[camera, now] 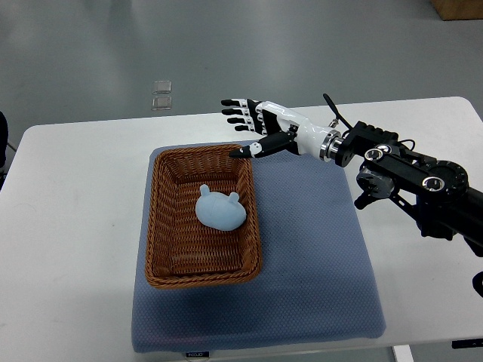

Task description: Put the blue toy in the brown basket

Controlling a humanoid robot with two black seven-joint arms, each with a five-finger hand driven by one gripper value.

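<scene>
From the top view, the right hand [253, 128] is reaching in from the right edge of the frame and hovering over the upper right corner of the brown wicker basket [160, 226]. Its fingers are spreading out flat toward the left, the thumb is pointing down-left over the basket's rim, and it is gripping nothing. The blue toy [220, 210] is lying inside the basket, right of centre on the woven floor, well apart from the hand. The basket is sitting on a blue-grey mat [317, 249], which is covering the middle of the white table [68, 226]. The left arm is just showing at the left edge of the frame.

Judging from this, the toy is already resting where the task wants it. It is looking like a small, rounded plush piece with two little ears, so it is probably light, soft and yielding, not fragile or slippery. Any further grasp would best be pinching across its plump middle rather than the ears.
</scene>
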